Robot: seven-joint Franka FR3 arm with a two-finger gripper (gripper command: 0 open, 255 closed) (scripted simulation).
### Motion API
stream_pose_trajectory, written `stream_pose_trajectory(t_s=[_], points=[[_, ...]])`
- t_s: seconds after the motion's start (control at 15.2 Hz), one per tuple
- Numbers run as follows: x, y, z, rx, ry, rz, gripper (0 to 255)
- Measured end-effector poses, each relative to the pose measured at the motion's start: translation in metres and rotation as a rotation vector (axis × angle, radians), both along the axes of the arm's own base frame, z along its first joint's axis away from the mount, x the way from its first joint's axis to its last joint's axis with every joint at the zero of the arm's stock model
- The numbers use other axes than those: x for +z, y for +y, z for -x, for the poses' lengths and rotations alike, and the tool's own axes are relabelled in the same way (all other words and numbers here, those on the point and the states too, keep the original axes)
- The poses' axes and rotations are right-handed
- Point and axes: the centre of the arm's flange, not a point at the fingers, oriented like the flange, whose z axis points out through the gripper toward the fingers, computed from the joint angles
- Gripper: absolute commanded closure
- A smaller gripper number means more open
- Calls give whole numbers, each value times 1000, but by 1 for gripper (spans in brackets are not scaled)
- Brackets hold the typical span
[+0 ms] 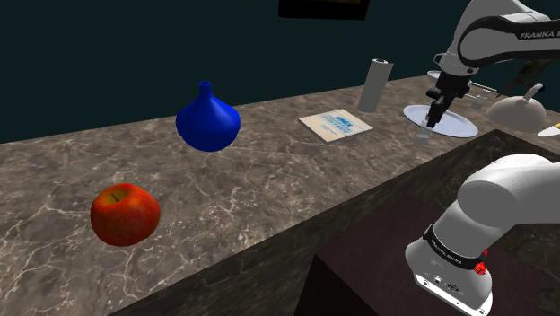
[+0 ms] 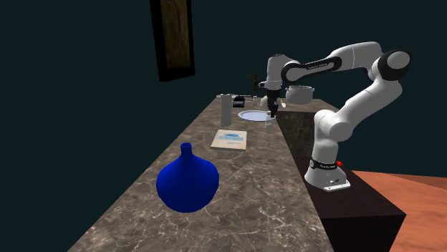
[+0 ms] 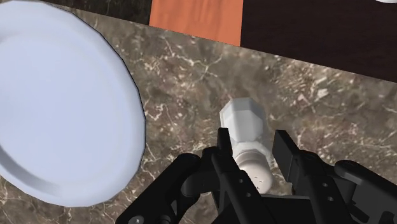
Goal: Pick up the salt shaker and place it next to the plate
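Observation:
A small white salt shaker [image 3: 242, 121] sits between my black fingers, holed cap towards the hand and faceted base sticking out past the fingertips. My gripper [image 3: 253, 145] is shut on its narrow neck. The pale round plate [image 3: 57, 108] lies just beside it on the marble counter. In the shoulder view the gripper [image 1: 434, 117] hangs over the plate's [image 1: 462, 128] near rim, with the shaker's base [image 1: 422, 137] low over the counter just off that rim. The second exterior view has the gripper [image 2: 271, 111] at the counter's far end by the plate [image 2: 251, 115].
A grey cylinder [image 1: 375, 85] stands behind the plate, and a white lidded pot [image 1: 519, 109] sits beyond it. A blue-printed card [image 1: 335, 124], a blue vase [image 1: 207, 121] and a red apple [image 1: 125, 214] lie along the counter. The counter edge drops off close to the shaker.

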Motion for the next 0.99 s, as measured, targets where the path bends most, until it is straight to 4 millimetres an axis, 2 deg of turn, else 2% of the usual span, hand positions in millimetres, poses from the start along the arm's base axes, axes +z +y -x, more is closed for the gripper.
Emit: stream_pose_trajectory(t_s=[0.26, 0.33, 0.73, 0.79, 0.99], points=[[-1, 0, 0, 0, 0, 0, 255], [-1, 0, 0, 0, 0, 0, 0], [-1, 0, 0, 0, 0, 0, 0], [5, 1, 0, 0, -1, 0, 0], [39, 4, -1, 0, -1, 1, 0]])
